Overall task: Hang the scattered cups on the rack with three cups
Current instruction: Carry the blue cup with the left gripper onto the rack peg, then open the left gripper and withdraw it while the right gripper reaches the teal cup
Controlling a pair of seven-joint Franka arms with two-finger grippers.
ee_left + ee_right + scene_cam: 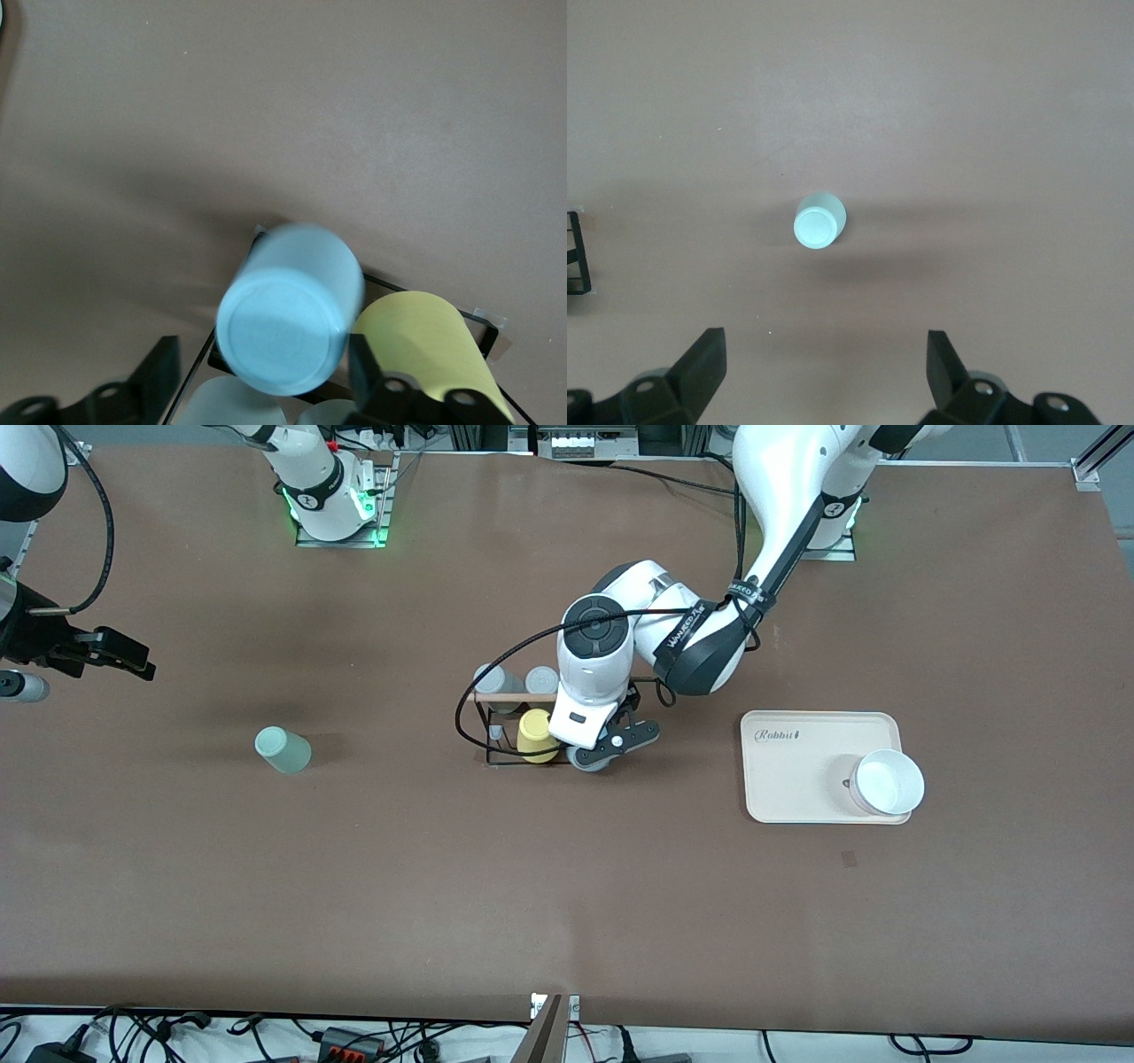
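Now: left tool (266,390) over rack (523,731), fingers apart around blue cup (288,305) on peg, not gripping. Mint cup (283,749) alone on worktop toward right arm's end. Right tool (824,372) open above it. You grip mid-wall gently (light, slick, thin plastic, likely to squirt out).

The left claw (611,748) hangs at the rack (523,726) beside the yellow cup (535,735); the mint cup (283,749) stands well apart.

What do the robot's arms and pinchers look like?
Both arms are glossy white with dark grey joints. The left arm has a round dark cap, a black strap with white letters, and a looping black cable. Green lights glow at the bases. The left gripper and right gripper are black, with short black jaws.
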